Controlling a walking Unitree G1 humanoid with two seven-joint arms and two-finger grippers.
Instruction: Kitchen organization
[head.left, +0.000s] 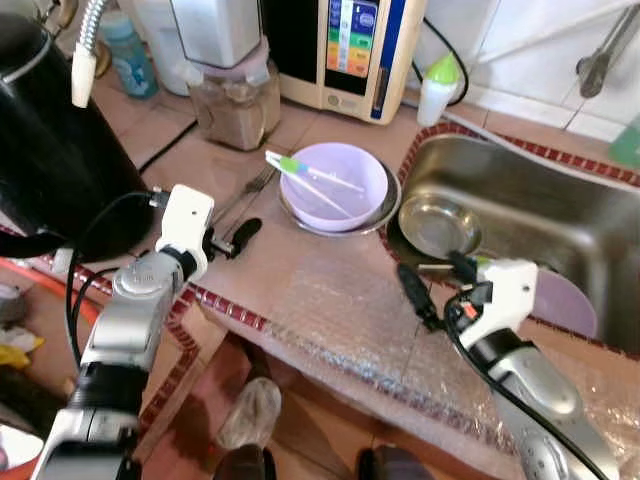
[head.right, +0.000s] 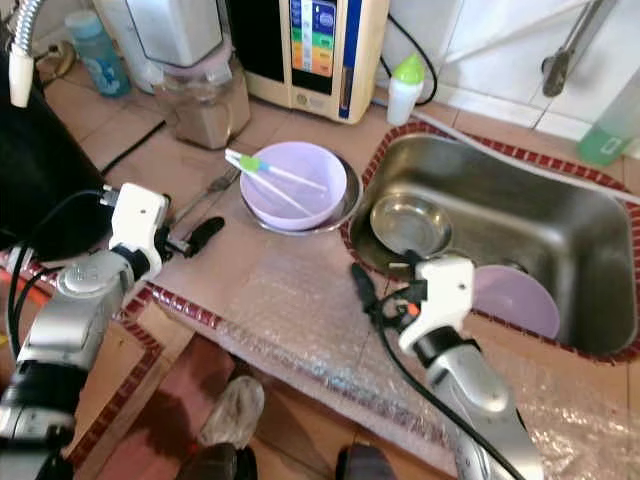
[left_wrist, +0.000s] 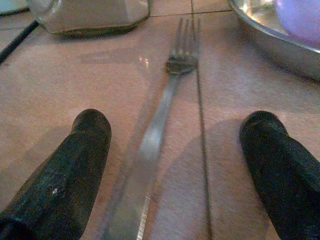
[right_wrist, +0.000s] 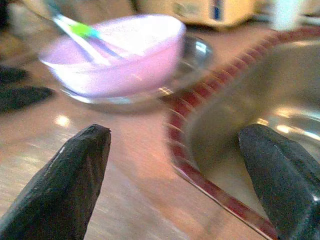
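Fork (left_wrist: 160, 115) flat between left end effector's (left_wrist: 175, 165) spread fingers.

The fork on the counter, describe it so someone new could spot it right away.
Start at the steel sink, then move to the lilac bowl beside it. The fork lies flat on the tiles just beyond, between the left gripper's open fingers: bare metal, unlike the bowl's plastic utensils.

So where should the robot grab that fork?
By the handle. The fork lies flat on the counter, tines toward the bowl, handle between the open fingers of the left hand. Probably best to come straight down from above and pinch its thin sides.
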